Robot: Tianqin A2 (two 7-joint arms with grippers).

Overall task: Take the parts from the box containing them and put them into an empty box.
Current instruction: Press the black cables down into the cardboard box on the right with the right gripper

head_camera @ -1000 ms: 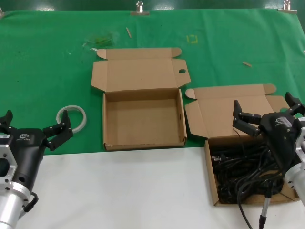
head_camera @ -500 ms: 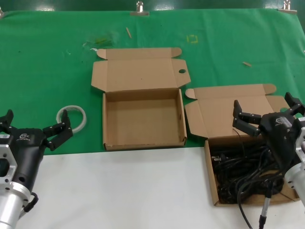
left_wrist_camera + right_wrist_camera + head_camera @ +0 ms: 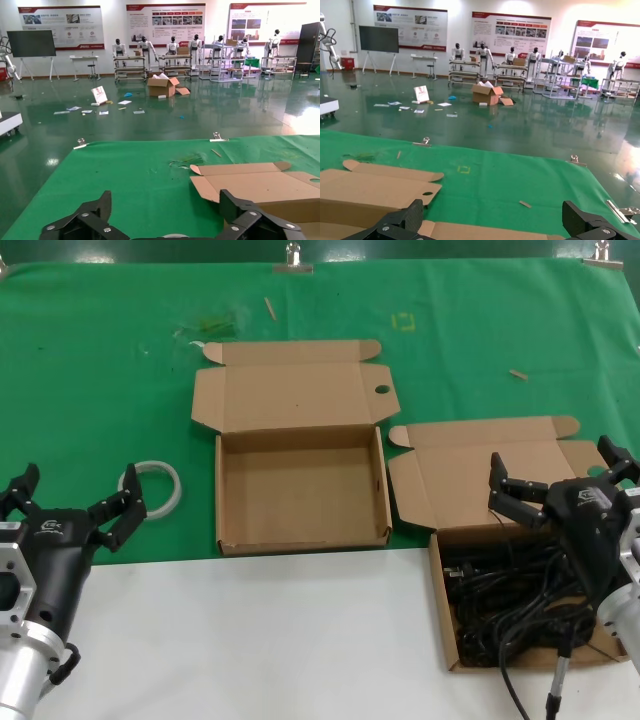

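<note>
Black power cords (image 3: 515,605) lie tangled in the brown box (image 3: 447,640) at the right, on the white table part. The empty brown box (image 3: 300,540) stands open in the middle on the green cloth, lid (image 3: 295,390) folded back; the lid also shows in the left wrist view (image 3: 260,187) and right wrist view (image 3: 365,192). My right gripper (image 3: 560,480) is open and empty, above the far edge of the cord box. My left gripper (image 3: 72,496) is closing and empty at the left, beside the white tape ring (image 3: 150,485).
The cord box's lid (image 3: 480,465) lies open behind it. Small scraps (image 3: 517,373) and a stick (image 3: 268,306) lie on the green cloth. Metal clips (image 3: 293,257) hold the cloth at the far edge. A cable with a metal plug (image 3: 556,680) hangs over the cord box's front.
My left gripper has shifted slightly. The right gripper and the boxes have not moved.
</note>
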